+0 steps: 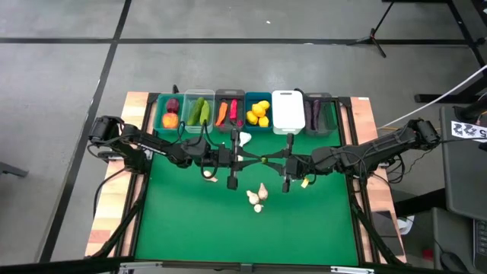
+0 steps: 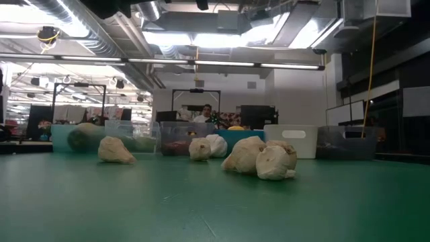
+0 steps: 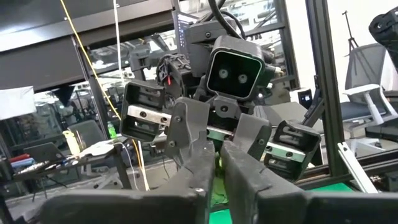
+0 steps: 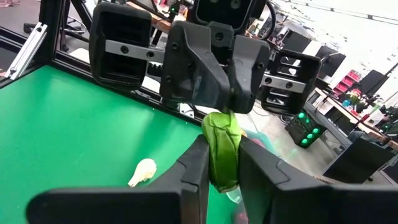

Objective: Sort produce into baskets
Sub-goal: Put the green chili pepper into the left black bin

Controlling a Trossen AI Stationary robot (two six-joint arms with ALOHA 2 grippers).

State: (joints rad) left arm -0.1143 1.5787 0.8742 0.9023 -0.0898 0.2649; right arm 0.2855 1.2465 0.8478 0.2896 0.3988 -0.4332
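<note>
Green vegetable sat above the worktop, pinched between both arms' clenched fingers, the right gripper and left gripper meeting nose to nose, so a mistimed release during this handover could have dropped it among the garlic.

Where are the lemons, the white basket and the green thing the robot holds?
lemons [image 1: 259, 112], high view, middle of the yellow pile.
white basket [image 1: 288, 111], high view, its flat white top.
green thing [image 4: 224, 148], right wrist view, its middle.
</note>
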